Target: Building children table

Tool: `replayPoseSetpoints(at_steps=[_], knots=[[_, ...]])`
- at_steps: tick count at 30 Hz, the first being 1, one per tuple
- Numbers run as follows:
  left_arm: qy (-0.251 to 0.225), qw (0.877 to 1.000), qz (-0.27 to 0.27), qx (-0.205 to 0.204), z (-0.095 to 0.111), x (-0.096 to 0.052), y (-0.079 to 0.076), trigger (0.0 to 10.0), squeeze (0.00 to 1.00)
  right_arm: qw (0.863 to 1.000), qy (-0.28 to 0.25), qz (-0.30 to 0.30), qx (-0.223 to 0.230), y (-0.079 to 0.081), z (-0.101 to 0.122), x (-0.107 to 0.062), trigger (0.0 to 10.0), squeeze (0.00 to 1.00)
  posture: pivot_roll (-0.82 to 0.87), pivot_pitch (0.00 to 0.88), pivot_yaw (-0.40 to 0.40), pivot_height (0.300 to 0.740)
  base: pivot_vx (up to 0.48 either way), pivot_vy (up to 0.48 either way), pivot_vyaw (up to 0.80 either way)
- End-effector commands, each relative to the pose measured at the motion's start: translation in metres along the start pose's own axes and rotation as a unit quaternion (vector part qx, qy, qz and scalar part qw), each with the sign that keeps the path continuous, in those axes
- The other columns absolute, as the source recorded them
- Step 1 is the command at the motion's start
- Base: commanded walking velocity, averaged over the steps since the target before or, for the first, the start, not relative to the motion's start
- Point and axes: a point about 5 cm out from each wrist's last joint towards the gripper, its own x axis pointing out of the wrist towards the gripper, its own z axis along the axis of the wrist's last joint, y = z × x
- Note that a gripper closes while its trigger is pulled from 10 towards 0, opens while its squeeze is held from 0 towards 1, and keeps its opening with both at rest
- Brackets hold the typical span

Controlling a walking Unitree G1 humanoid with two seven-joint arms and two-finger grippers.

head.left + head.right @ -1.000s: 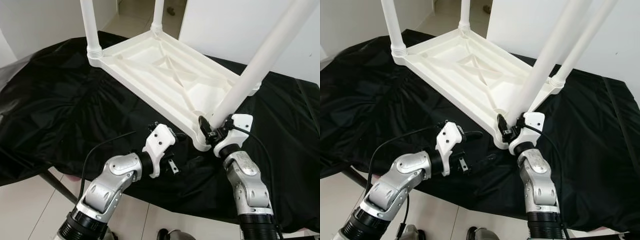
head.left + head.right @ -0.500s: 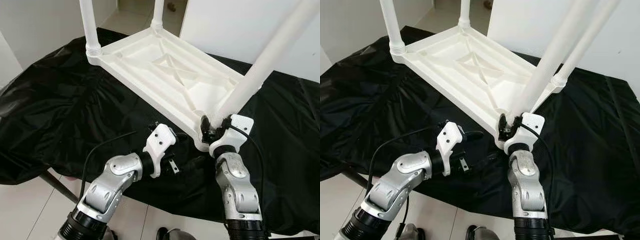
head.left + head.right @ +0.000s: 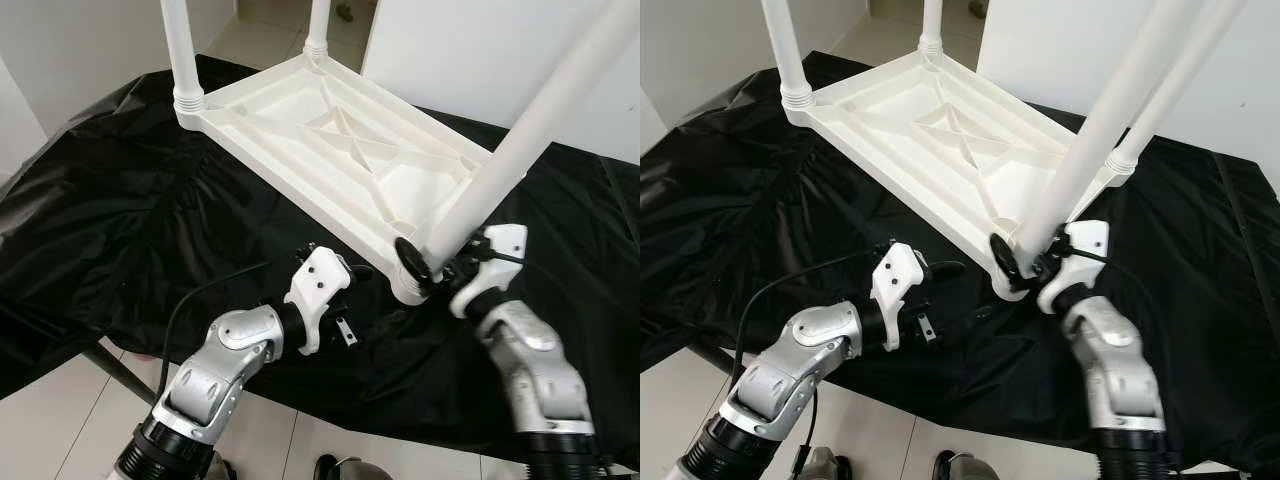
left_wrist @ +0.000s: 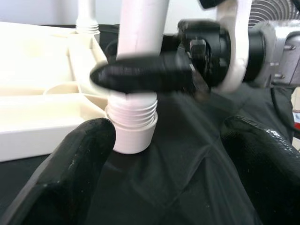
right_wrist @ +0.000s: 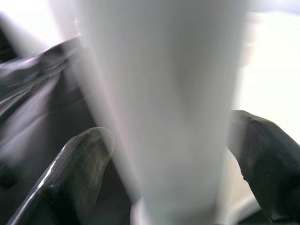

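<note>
Item one, far left: black cloth draped over the counter, carrying everything else.

Item two: white children's table, lying upside down on the cloth, underside ribs facing up. I count three legs standing in their corner sockets: far-left leg, far-middle leg, and far-right leg.

Item three: my left gripper, hovering just beside the near edge of the table, fingers spread wide and holding nothing. Its wrist view looks straight at the near corner socket.

Item four: near-right leg, threaded foot entering that socket, standing upright.

Item five: my right gripper, fingers either side of this leg close to its base; whether they actually pinch it I cannot tell.

Status, as I judge it: three legs fitted, the fourth in its socket and standing straight; then flip the table.
</note>
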Motion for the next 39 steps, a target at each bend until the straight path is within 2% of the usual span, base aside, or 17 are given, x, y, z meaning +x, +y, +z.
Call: replayPoseSetpoints(at_steps=[1, 5, 8, 9, 17, 21, 22, 23, 24, 31, 33, 36, 38, 39], knots=[[0.001, 1.0, 0.001, -0.003, 0.001, 0.001, -0.001, 10.0, 0.0, 0.999, 0.01, 0.046, -0.007, -0.001, -0.003, -0.001, 10.0, 0.0, 0.06, 0.143, -0.095, 0.74, 0.0, 0.0, 0.0], [0.002, 1.0, 0.002, -0.001, 0.001, 0.0, -0.001, 10.0, 0.0, 0.995, 0.016, 0.091, -0.032, -0.008, -0.003, 0.004, 10.0, 0.0, 0.08, 0.139, -0.093, 0.74, 0.0, 0.0, 0.0], [0.003, 1.0, 0.002, -0.001, 0.001, -0.001, 0.0, 10.0, 0.0, 0.995, 0.017, 0.098, -0.033, -0.012, -0.004, 0.009, 10.0, 0.0, 0.09, 0.136, -0.084, 0.74, 0.0, 0.0, 0.0], [0.006, 1.0, 0.003, 0.0, 0.0, -0.002, 0.0, 10.0, 0.0, 0.994, 0.018, 0.1, -0.034, -0.014, -0.004, 0.01, 0.0, 0.0, 0.1, 0.135, -0.077, 0.74, 0.0, 0.0, 0.0], [0.009, 1.0, 0.002, 0.002, 0.001, -0.005, 0.0, 10.0, 0.0, 0.993, 0.026, 0.112, -0.025, -0.017, -0.01, 0.008, 0.0, 0.0, 0.12, 0.135, -0.078, 0.74, 0.0, 0.0, 0.0], [0.011, 1.0, -0.001, -0.001, 0.0, -0.005, -0.002, 10.0, 0.0, 0.993, 0.031, 0.109, -0.016, -0.017, -0.015, 0.001, 0.0, 0.0, 0.11, 0.142, -0.078, 0.74, 0.0, 0.0, 0.0], [0.011, 1.0, -0.002, -0.002, -0.001, -0.005, -0.003, 10.0, 0.0, 0.994, 0.03, 0.1, -0.016, -0.018, -0.015, 0.0, 7.7, 0.0, 0.11, 0.143, -0.077, 0.74, 0.0, 0.0, 0.0], [0.011, 1.0, -0.002, -0.002, -0.001, -0.005, -0.003, 10.0, 0.0, 0.994, 0.03, 0.1, -0.016, -0.018, -0.015, 0.0, 7.7, 0.0, 0.11, 0.143, -0.077, 0.74, 0.0, 0.0, 0.0], [0.012, 1.0, -0.004, -0.002, -0.001, -0.005, -0.004, 10.0, 0.0, 0.995, 0.026, 0.091, -0.016, -0.019, -0.014, 0.0, 10.0, 0.0, 0.1, 0.145, -0.077, 0.74, 0.0, 0.0, 0.0], [0.011, 1.0, -0.007, -0.004, -0.001, -0.004, -0.005, 10.0, 0.0, 0.998, 0.013, 0.055, -0.013, -0.02, -0.011, -0.001, 10.0, 0.0, 0.1, 0.144, -0.077, 0.74, 0.0, 0.0, 0.0], [0.01, 1.0, -0.009, -0.004, 0.0, -0.003, -0.005, 10.0, 0.0, 1.0, 0.013, 0.015, -0.018, -0.019, -0.013, -0.001, 10.0, 0.0, 0.09, 0.146, -0.084, 0.74, 0.0, 0.0, 0.0], [0.01, 1.0, -0.009, -0.004, 0.0, -0.002, -0.005, 10.0, 0.0, 1.0, 0.015, -0.011, -0.021, -0.019, -0.014, -0.002, 10.0, 0.0, 0.08, 0.146, -0.087, 0.74, 0.0, 0.0, 0.0], [0.008, 1.0, -0.008, -0.006, 0.0, -0.002, -0.006, 10.0, 0.0, 0.998, 0.007, -0.061, -0.017, -0.018, -0.014, -0.002, 10.0, 0.0, 0.08, 0.149, -0.089, 0.74, 0.0, 0.0, 0.0], [0.008, 1.0, -0.008, -0.006, 0.0, -0.002, -0.006, 10.0, 0.0, 0.998, 0.007, -0.061, -0.017, -0.018, -0.014, -0.002, 10.0, 0.0, 0.08, 0.149, -0.089, 0.74, 0.0, 0.0, 0.0]])
